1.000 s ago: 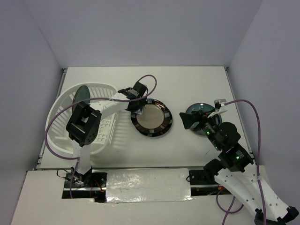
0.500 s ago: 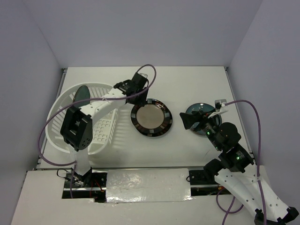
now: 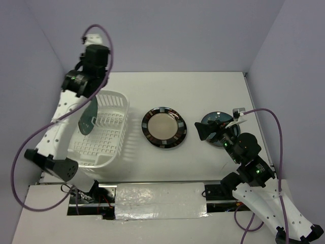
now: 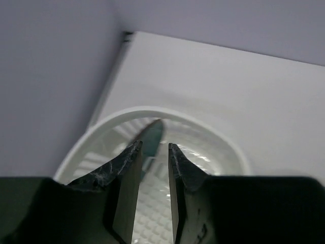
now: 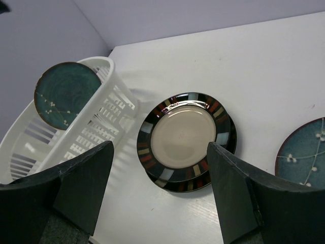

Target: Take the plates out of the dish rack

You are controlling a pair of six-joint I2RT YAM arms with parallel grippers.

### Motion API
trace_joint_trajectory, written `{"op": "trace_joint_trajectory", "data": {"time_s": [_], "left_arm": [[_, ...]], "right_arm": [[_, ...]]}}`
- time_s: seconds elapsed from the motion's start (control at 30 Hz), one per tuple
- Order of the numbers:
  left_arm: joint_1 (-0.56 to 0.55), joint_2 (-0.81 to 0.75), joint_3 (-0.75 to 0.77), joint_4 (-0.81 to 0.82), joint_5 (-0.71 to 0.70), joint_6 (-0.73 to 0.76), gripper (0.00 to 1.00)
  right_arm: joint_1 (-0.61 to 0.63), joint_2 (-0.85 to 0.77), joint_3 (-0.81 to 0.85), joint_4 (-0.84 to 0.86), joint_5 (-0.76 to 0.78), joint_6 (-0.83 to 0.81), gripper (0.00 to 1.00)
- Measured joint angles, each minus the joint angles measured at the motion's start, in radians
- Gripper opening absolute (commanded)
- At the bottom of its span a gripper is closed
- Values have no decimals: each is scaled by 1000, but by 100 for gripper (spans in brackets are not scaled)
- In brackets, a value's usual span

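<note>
The white dish rack (image 3: 109,147) stands at the left and shows in the right wrist view (image 5: 96,129) and the left wrist view (image 4: 213,140). A dark teal plate (image 3: 87,118) stands upright in it (image 5: 66,94), seen edge-on in the left wrist view (image 4: 154,133). My left gripper (image 3: 85,93) hangs above that plate, jaws a narrow gap apart and empty (image 4: 155,147). The beige plate with the black patched rim (image 3: 163,128) lies flat on the table (image 5: 185,137), seemingly on a second like plate. My right gripper (image 3: 209,130) is wide open and empty (image 5: 160,147).
Another teal-blue plate with pale specks (image 3: 216,118) lies flat on the table under my right gripper, at the right edge of the right wrist view (image 5: 304,152). Walls close the table at the left, back and right.
My left arm has risen from the beige plate's rim and swung left to hang above the rack and the teal plate. The right arm has not moved.
</note>
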Motion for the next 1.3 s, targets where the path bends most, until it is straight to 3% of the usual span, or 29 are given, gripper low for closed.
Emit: {"op": "trace_joint_trajectory", "data": {"time_s": [0.17, 0.4, 0.53, 0.73, 1.3], "left_arm": [[197, -192, -179, -31, -84, 35, 53], [309, -267, -343, 3, 16, 103, 52], [340, -259, -470, 42, 95, 140, 55], [376, -245, -534, 63, 198, 187, 56], [397, -166, -661, 146, 250, 215, 50]], "right_arm": [[0, 1, 0, 0, -3, 0, 81], [0, 0, 0, 0, -7, -1, 81], [0, 0, 0, 0, -7, -1, 81], [0, 0, 0, 0, -16, -3, 81], [0, -20, 0, -4, -16, -4, 81]]}}
